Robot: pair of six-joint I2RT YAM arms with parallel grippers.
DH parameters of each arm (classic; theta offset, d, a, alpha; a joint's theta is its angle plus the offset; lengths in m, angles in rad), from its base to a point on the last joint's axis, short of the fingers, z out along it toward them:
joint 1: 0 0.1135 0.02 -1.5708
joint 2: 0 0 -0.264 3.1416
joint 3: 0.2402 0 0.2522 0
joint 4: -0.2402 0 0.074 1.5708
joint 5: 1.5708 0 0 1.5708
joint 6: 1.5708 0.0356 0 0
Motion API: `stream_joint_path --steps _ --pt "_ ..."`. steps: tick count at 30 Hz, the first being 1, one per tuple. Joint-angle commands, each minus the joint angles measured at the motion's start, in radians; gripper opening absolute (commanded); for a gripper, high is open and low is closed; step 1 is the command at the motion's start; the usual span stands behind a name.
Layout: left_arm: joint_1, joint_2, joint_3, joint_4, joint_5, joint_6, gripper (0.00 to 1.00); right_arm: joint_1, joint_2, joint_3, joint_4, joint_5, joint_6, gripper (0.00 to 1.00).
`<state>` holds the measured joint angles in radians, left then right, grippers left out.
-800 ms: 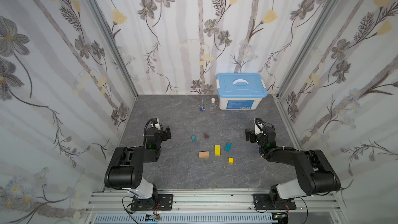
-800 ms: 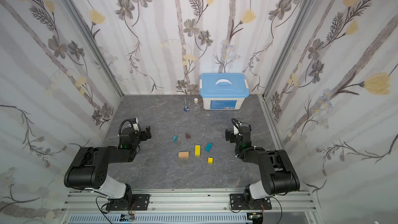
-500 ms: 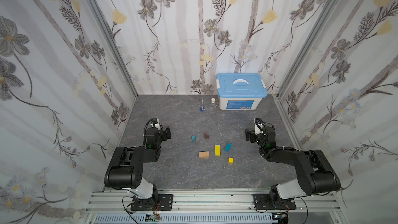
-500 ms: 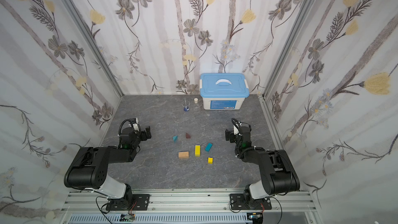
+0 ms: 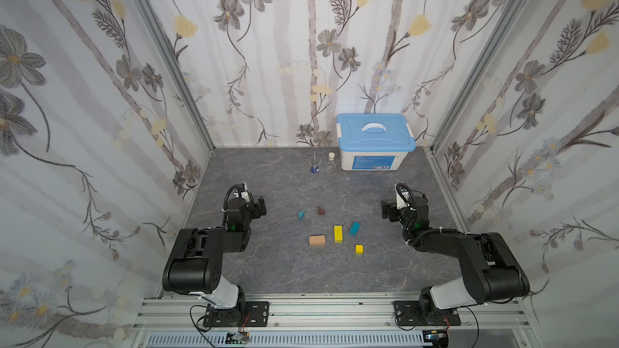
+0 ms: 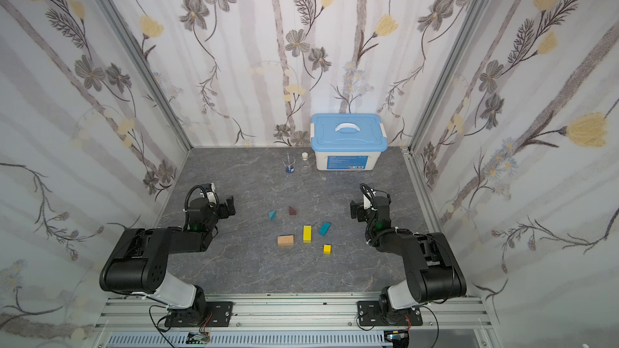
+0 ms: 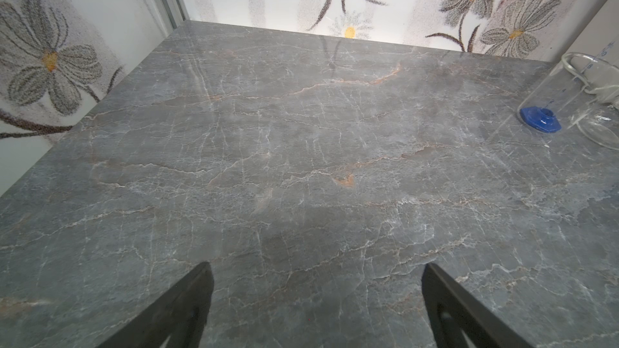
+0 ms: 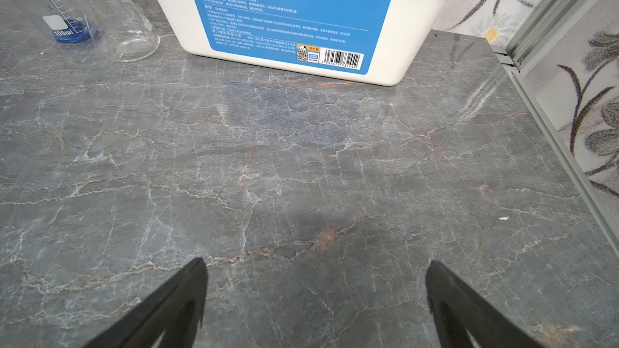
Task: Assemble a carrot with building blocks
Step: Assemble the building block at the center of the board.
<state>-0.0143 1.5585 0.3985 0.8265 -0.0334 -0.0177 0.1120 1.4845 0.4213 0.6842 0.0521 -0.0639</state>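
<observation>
Grey table (image 5: 284,262), loose building blocks (image 5: 338,233), left end effector (image 7: 316,269) wide, right end effector (image 8: 316,266) wide

**Cut off at the frame edges**
In the wrist views, the left fingers (image 7: 181,309) and right fingers (image 8: 174,309) run off the edge, as do the beaker (image 8: 67,11) and box (image 8: 418,28). In both top views the box label (image 5: 371,162) is too small to read.

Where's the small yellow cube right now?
In both top views the yellow cube sits apart, just nearer the front rail than the teal bar, to the robot's right of the yellow bar.
</observation>
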Motion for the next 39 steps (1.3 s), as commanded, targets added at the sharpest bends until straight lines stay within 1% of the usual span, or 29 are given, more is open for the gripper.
stream_joint_path --steps 1,8,11,14,18,21,24,25,26,27,28,30,31,33,35,36,39 --pt "0.0 0.002 0.005 0.043 -0.007 0.014 1.0 -0.001 0.0 0.005 0.044 -0.008 -0.01 1.0" --pt "0.0 0.002 0.004 0.047 -0.018 0.014 1.0 -0.002 0.0 0.005 0.044 -0.009 -0.008 1.0" --pt "0.0 -0.015 0.018 0.01 -0.026 0.008 1.0 -0.005 -0.001 0.004 0.044 -0.015 -0.007 1.0" --pt "0.0 -0.069 0.033 -0.062 -0.037 0.001 1.0 -0.008 -0.02 0.013 0.017 0.008 0.009 1.0" --pt "-0.001 -0.203 0.092 -0.274 -0.071 -0.013 1.0 -0.014 -0.102 0.02 -0.061 0.064 0.035 1.0" --pt "0.0 -0.284 0.146 -0.412 -0.071 -0.014 1.0 -0.013 -0.19 0.046 -0.179 0.139 0.072 1.0" --pt "0.0 -0.35 0.168 -0.465 -0.039 -0.031 1.0 -0.016 -0.287 0.132 -0.43 0.207 0.206 1.0" --pt "0.0 -0.362 0.179 -0.48 -0.033 -0.055 1.0 -0.018 -0.31 0.177 -0.542 0.194 0.219 1.0" --pt "0.0 -0.37 0.197 -0.515 -0.05 -0.095 1.0 -0.018 -0.333 0.214 -0.621 0.186 0.236 1.0" --pt "0.0 -0.374 0.219 -0.551 -0.07 -0.132 1.0 -0.018 -0.349 0.239 -0.677 0.209 0.289 1.0" --pt "0.0 -0.374 0.25 -0.611 -0.081 -0.167 1.0 -0.018 -0.365 0.265 -0.735 0.248 0.372 1.0" --pt "0.0 -0.369 0.301 -0.685 -0.057 -0.2 1.0 -0.021 -0.399 0.295 -0.801 0.196 0.423 1.0" --pt "0.0 -0.368 0.314 -0.704 -0.042 -0.214 1.0 -0.023 -0.415 0.302 -0.812 0.138 0.432 1.0" --pt "0.0 -0.371 0.335 -0.746 -0.01 -0.243 1.0 -0.022 -0.424 0.329 -0.839 0.04 0.416 1.0" --pt "0.001 -0.372 0.36 -0.806 -0.016 -0.305 1.0 -0.003 -0.403 0.385 -0.922 -0.014 0.397 1.0" --pt "-0.001 -0.38 0.361 -0.815 -0.005 -0.327 1.0 0.007 -0.389 0.41 -0.956 -0.029 0.385 1.0" --pt "-0.003 -0.414 0.357 -0.844 0.021 -0.406 1.0 0.069 -0.356 0.467 -1.057 -0.022 0.346 1.0"
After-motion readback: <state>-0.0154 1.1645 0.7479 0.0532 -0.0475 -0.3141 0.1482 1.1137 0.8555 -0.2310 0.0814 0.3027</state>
